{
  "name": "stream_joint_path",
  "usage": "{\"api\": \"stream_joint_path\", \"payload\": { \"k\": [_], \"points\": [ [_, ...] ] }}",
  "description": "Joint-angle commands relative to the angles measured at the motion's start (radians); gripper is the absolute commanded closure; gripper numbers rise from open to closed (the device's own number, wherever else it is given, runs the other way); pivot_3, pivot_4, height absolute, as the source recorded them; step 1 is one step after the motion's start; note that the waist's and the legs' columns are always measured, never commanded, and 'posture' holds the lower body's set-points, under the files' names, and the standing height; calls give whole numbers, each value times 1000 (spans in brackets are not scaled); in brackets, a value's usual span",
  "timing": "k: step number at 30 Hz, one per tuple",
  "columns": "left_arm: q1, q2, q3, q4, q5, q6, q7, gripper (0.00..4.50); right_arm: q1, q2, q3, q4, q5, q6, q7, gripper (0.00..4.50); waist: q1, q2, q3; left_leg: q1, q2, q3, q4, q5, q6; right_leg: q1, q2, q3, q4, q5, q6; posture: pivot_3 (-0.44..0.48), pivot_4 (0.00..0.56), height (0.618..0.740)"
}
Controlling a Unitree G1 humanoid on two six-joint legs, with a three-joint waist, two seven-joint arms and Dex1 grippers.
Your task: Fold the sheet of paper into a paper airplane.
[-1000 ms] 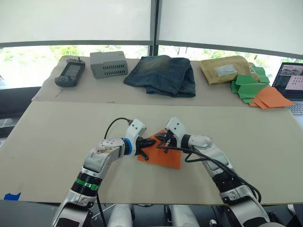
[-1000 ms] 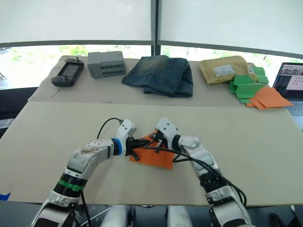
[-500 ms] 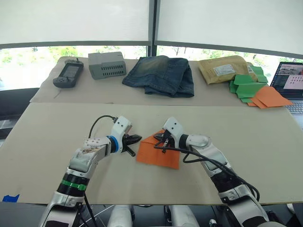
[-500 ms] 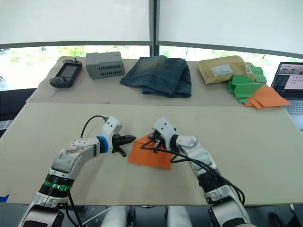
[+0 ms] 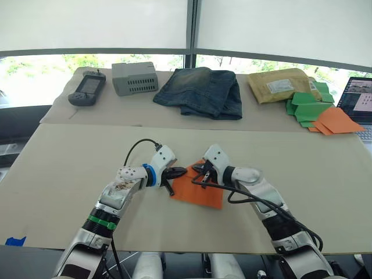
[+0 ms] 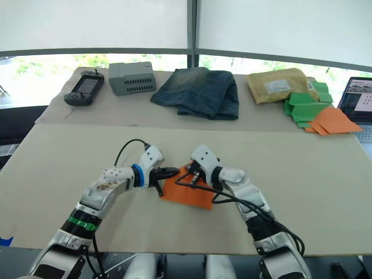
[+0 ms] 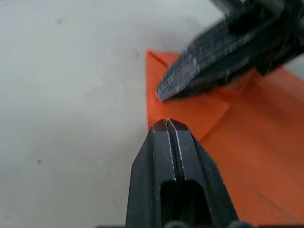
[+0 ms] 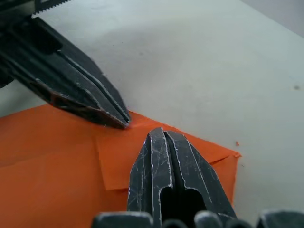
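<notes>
The sheet of paper (image 5: 199, 190) is bright orange and lies flat on the near table in front of me. A small flap (image 8: 142, 159) is folded over at its far corner. My left gripper (image 5: 182, 171) is shut, and its tip touches the sheet's left edge beside the flap (image 7: 190, 111). My right gripper (image 5: 195, 169) is also shut, with its tip resting on the flap. The two tips sit almost together, a finger's width apart. No paper is pinched between either pair of fingers. The paper airplane is out of view.
The far table holds a handheld device (image 5: 86, 90), a grey box (image 5: 135, 77), folded jeans (image 5: 200, 92), a tan envelope (image 5: 281, 85), green paper pieces (image 5: 305, 107), flat orange pieces (image 5: 334, 120) and a laptop (image 5: 361, 99). The near table (image 5: 75, 168) is beige.
Half a second ago my left gripper was drawn back to the left of the sheet. It has now moved right again to the folded corner. The right gripper has stayed on the flap.
</notes>
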Motion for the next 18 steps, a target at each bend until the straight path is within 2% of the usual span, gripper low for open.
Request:
{"api": "stream_joint_path", "payload": {
  "k": [1,6,11,14,18],
  "points": [
    [-18,-15,-37,41,30,-36,-36,4488,24,-22,-54,-83,24,65,-28,4500,5,0,0,-1,0,0,0,0,0,0,0,0,0,0,0,0,150,716],
    [-48,-55,-35,101,36,-87,-42,4488,30,-43,-161,-238,60,153,-89,4500,17,0,0,-5,-1,0,0,0,0,-4,-1,0,-1,0,2,0,150,716],
    [-81,-93,-45,135,47,-106,-63,4488,99,-49,-313,-424,193,350,-110,4500,26,0,0,-11,-1,-1,2,0,0,-9,0,0,0,3,6,0,150,716],
    [-101,-111,-51,161,58,-115,-71,4500,183,-68,-399,-530,308,503,-87,3600,33,0,0,-12,-2,-1,2,0,0,-10,-1,-1,-1,4,7,0,150,716],
    [-120,-133,-52,196,62,-130,-78,4500,364,-225,-397,-614,291,468,-38,2205,46,0,0,-14,-4,-2,3,0,0,-10,-2,-1,-1,2,7,0,150,716]
  ]
}}
